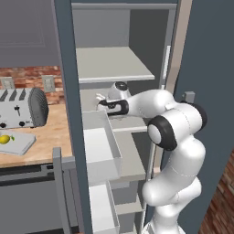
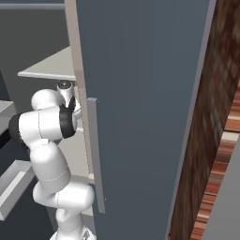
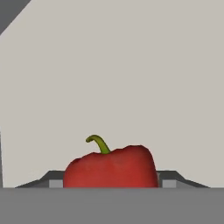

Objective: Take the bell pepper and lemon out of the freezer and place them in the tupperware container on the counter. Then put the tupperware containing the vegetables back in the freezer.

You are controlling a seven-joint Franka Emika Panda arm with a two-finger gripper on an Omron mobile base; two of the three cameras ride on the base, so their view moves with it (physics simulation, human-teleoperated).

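The red bell pepper [image 3: 111, 168] with its green stem lies on the freezer's light grey shelf, right in front of the hand camera. My gripper [image 3: 111, 183] has a fingertip against each side of it, shut on it. In the left base view the gripper [image 1: 98, 101] reaches into the freezer [image 1: 68, 91] above a bin on the open door. The yellow lemon [image 1: 4, 139] sits in the flat tupperware container [image 1: 23, 145] on the wooden counter [image 1: 50, 132] at the left.
A silver toaster [image 1: 23, 107] stands behind the container on the counter. The freezer's open door [image 2: 140, 93] rises close on the arm's left. A shelf [image 1: 114, 68] hangs above the gripper, and a lower bin [image 1: 103, 208] is also on the open door.
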